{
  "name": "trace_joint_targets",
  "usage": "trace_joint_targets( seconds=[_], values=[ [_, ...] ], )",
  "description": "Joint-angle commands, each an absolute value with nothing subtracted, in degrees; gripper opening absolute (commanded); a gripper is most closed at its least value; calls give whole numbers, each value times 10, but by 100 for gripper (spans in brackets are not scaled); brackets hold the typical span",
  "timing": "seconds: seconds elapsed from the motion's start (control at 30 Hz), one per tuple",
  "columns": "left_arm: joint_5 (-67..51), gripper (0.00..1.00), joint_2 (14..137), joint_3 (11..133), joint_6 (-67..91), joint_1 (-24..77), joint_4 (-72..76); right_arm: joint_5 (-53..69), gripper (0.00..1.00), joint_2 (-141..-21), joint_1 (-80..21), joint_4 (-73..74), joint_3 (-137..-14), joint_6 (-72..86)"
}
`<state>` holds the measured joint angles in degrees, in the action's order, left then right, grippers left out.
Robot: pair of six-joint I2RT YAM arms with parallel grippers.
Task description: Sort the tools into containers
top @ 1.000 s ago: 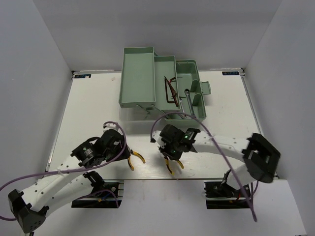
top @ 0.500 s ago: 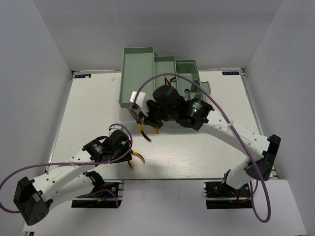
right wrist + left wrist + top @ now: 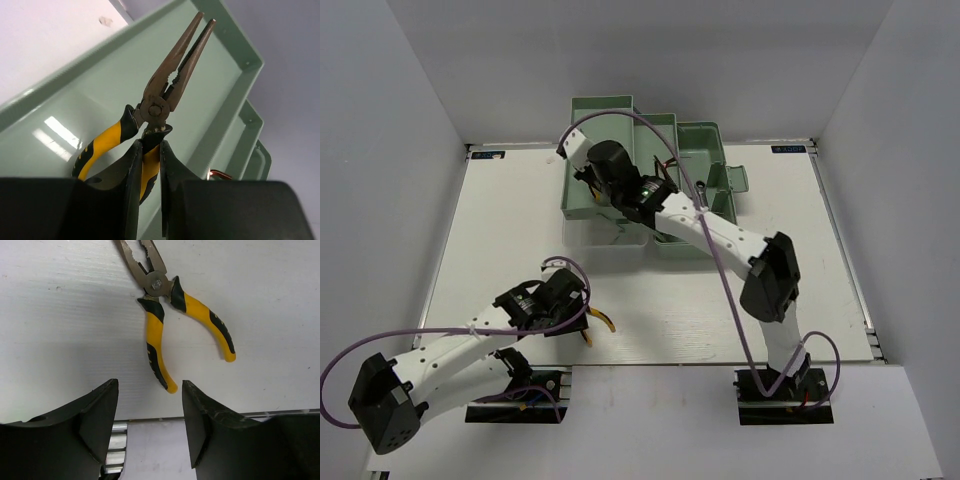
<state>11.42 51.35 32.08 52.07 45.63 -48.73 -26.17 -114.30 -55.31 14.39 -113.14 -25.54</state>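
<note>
On the white table near its front edge lie yellow-handled pliers (image 3: 159,315), jaws pointing away from my left gripper (image 3: 150,390). That gripper is open and holds nothing; one handle tip lies just beyond its fingertips. From the top view these pliers (image 3: 600,324) peek out beside the left wrist. My right gripper (image 3: 148,150) is shut on one handle of long-nose yellow pliers (image 3: 167,90), held over the left pale green tray (image 3: 220,80) of the toolbox. The right arm (image 3: 620,180) reaches across that tray (image 3: 592,125). Reddish hex keys (image 3: 669,162) and a silver wrench (image 3: 703,192) lie in the other compartments.
The toolbox stands at the back centre, with a middle tray (image 3: 660,128) and base (image 3: 712,150) to the right of the left tray. Its clear lid (image 3: 605,233) lies in front. The table's metal front edge (image 3: 280,413) runs just behind the left fingers.
The right arm swung from the table's front up to the left tray, carrying the long-nose pliers. The left gripper lowered slightly, over the other pliers.
</note>
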Motion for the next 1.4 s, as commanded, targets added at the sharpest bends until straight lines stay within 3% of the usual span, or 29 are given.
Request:
trace_joint_targets(
  seconds=[0.0, 0.1, 0.17, 0.2, 0.23, 0.37, 0.57, 0.73, 0.83, 0.87, 0.9, 1.0, 1.07, 1.1, 1.17, 1.33, 1.37],
  values=[
    [127, 64, 515, 314, 535, 460, -474, -315, 0, -1158, -539, 27, -1171, -281],
    [127, 64, 522, 314, 535, 465, -462, -299, 3, -1172, -530, 53, -1179, -257],
    [127, 63, 539, 308, 535, 465, -455, -286, 36, -1165, -523, 86, -1179, -242],
    [127, 61, 553, 308, 535, 465, -440, -259, 58, -1156, -521, 117, -1177, -223],
    [127, 59, 561, 303, 535, 470, -434, -251, 67, -1139, -516, 133, -1176, -211],
    [121, 51, 593, 298, 535, 475, -407, -186, 70, -1060, -500, 196, -1138, -140],
    [139, 48, 651, 293, 542, 487, -380, -146, 68, -925, -449, 228, -1041, -76],
    [157, 43, 708, 298, 548, 497, -362, -122, 68, -797, -402, 203, -853, -44],
    [164, 27, 730, 303, 553, 503, -370, -109, 68, -718, -375, 192, -761, -26],
    [164, 18, 736, 303, 553, 503, -370, -95, 68, -708, -370, 198, -730, -21],
    [164, 3, 737, 298, 558, 508, -370, -93, 68, -697, -367, 204, -716, -9],
    [164, 0, 712, 298, 558, 514, -391, -69, 65, -657, -342, 224, -657, 10],
    [159, 0, 682, 319, 558, 521, -416, -48, 51, -629, -333, 231, -609, 23],
    [154, 0, 672, 328, 541, 528, -423, -42, 37, -615, -329, 248, -600, 24],
    [134, 0, 657, 365, 514, 542, -438, -10, 0, -588, -322, 259, -563, 23],
    [60, 0, 589, 456, 372, 573, -433, 209, 0, -555, -314, 329, -500, -149],
    [51, 0, 581, 470, 355, 573, -427, 298, 0, -550, -312, 340, -473, -169]
  ],
)
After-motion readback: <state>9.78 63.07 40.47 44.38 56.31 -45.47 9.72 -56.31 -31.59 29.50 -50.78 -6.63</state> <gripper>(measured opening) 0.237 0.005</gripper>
